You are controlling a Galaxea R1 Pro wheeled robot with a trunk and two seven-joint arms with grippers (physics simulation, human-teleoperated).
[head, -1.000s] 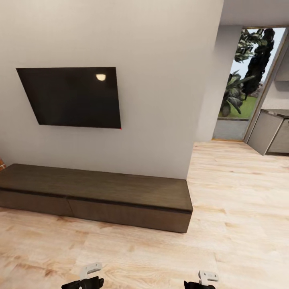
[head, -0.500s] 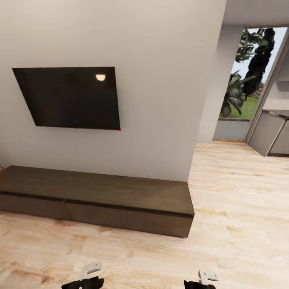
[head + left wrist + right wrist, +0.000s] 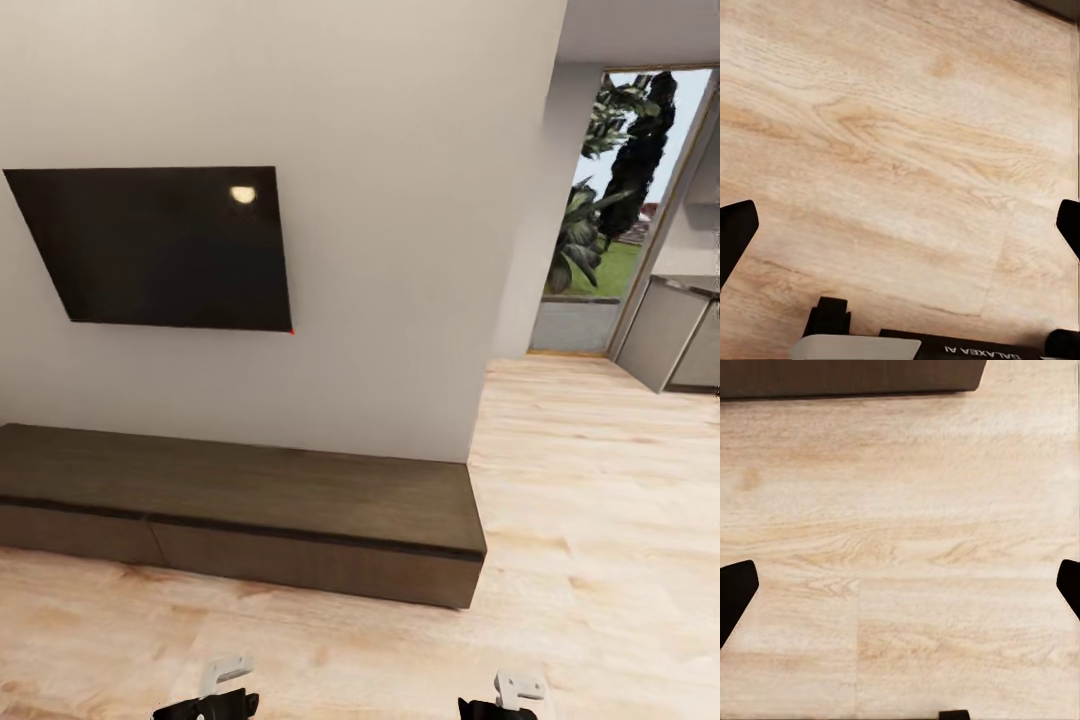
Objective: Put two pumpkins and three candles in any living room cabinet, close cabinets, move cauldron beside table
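One cabinet [image 3: 240,510] stands against the far wall [image 3: 400,200], left of centre: a long, very low dark-brown wooden unit with a flat top and two wide plain fronts, both shut. Its near edge also appears in the right wrist view [image 3: 847,376]. One black television [image 3: 160,248] hangs on the wall above it. Light wood-plank floor [image 3: 600,520] spreads to the right toward one glass door [image 3: 610,200] with garden plants behind it and grey kitchen units [image 3: 675,330]. The left gripper [image 3: 900,225] and the right gripper [image 3: 900,585] hang over bare floor, fingers spread wide, holding nothing.
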